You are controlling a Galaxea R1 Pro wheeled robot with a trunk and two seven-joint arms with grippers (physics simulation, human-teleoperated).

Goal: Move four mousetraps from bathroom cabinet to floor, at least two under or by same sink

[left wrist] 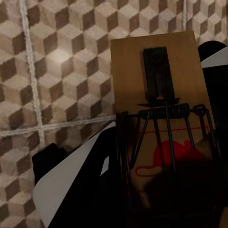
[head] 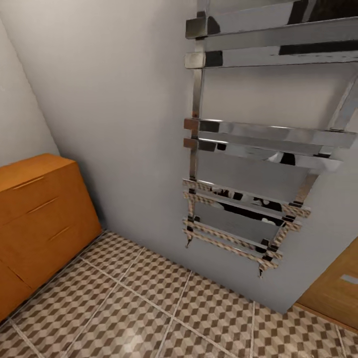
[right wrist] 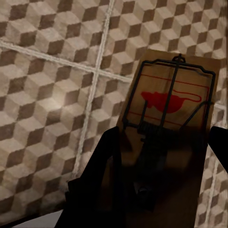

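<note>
Above the cube-patterned bathroom floor (head: 149, 308), each gripper's jaws clench a mousetrap: left gripper (left wrist: 156, 199), right gripper (right wrist: 161, 185). Nearby: orange-brown cabinet (head: 40, 219), chrome towel rail (head: 248, 149).

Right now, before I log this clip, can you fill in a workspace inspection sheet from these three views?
Surface: brown-and-beige cube-pattern tiled floor, bare where seen.
Job's things: one flat wooden mousetrap with red mouse print in the left hand; another in the right hand; orange-brown wooden drawer cabinet, drawers shut.
Clutter: nothing seen.
Hands: left hand and right hand each shut on a trap.
Cables: nothing seen.
Surroundings: grey wall, chrome towel rail.
</note>
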